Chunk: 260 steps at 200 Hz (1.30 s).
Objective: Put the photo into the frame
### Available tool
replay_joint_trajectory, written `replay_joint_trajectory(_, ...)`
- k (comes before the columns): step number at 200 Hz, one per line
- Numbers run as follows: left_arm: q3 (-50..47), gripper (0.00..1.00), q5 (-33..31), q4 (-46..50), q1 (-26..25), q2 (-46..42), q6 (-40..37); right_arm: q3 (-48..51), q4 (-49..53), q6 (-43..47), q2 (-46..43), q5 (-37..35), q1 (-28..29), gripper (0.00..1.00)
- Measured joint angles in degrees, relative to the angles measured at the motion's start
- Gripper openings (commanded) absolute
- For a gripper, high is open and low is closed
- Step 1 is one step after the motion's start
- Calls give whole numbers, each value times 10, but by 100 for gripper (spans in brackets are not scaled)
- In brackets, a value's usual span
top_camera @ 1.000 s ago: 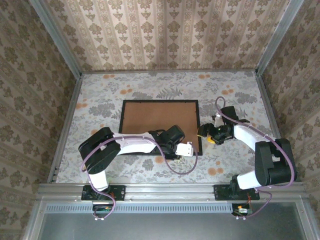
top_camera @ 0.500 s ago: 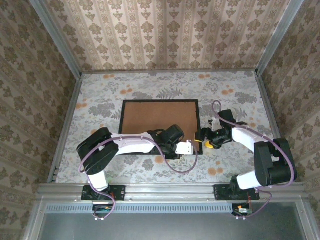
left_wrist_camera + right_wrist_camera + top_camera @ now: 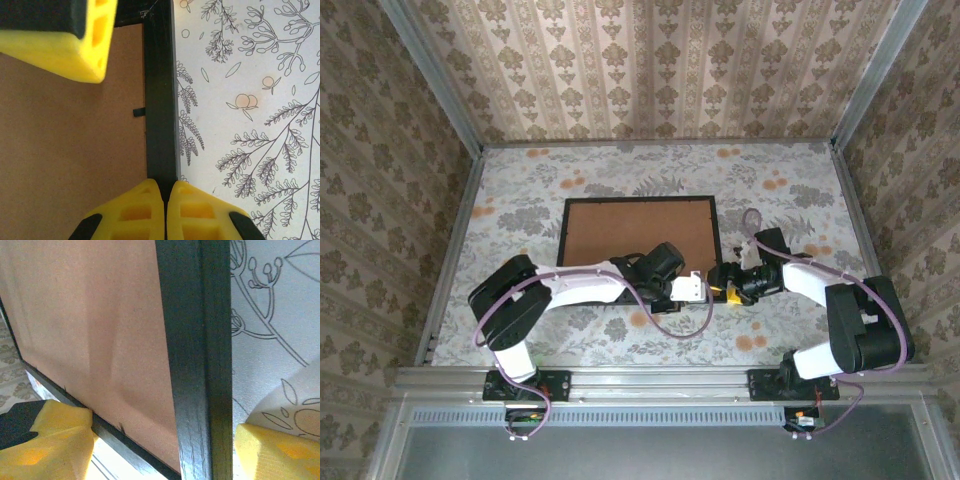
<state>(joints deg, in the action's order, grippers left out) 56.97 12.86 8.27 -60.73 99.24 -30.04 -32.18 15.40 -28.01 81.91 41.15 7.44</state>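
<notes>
The black frame point(image 3: 640, 199) lies flat at the table's middle with a brown backing board point(image 3: 630, 235) inside it. The photo is hidden. My left gripper point(image 3: 704, 288) is at the frame's near right corner; in the left wrist view it point(image 3: 165, 187) is shut, fingertips together over the black rail point(image 3: 160, 100). My right gripper point(image 3: 723, 283) meets it from the right. In the right wrist view it point(image 3: 165, 440) stands open astride the frame's right rail point(image 3: 195, 340), one finger point(image 3: 45, 435) over the board side, the other finger point(image 3: 280, 450) outside on the tablecloth.
A floral cloth point(image 3: 780, 190) covers the table, and patterned walls close it in on three sides. The right gripper's yellow finger point(image 3: 65, 45) shows above the backing board point(image 3: 65, 140) in the left wrist view.
My right gripper has slid left and nearer, onto the frame's near right corner. The left gripper has edged up towards the same corner, staying shut.
</notes>
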Motion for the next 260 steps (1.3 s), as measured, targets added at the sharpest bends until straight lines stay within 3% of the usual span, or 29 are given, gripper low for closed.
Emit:
replay_joint_trajectory(50,0,6,9,-16,6,-7,9,13,-46,-33,-2,20,0,66)
replay_joint_trajectory(112,-12,8,11,-34,10,-16,16,35,-67,-50,-35,8,-7,44)
replay_joint_trajectory(149,-20,13,14,-49,12,-16,18,43,-72,-53,-53,2,-11,39)
replay_joint_trajectory(172,-23,24,14,-57,12,-16,19,45,-75,-52,-60,0,-13,33)
replay_joint_trajectory(221,-39,58,2,-84,10,-26,30,45,-86,-55,-71,14,-13,29)
replay_joint_trajectory(260,-65,76,-69,-106,-6,-50,16,45,-84,-70,-79,33,-10,29)
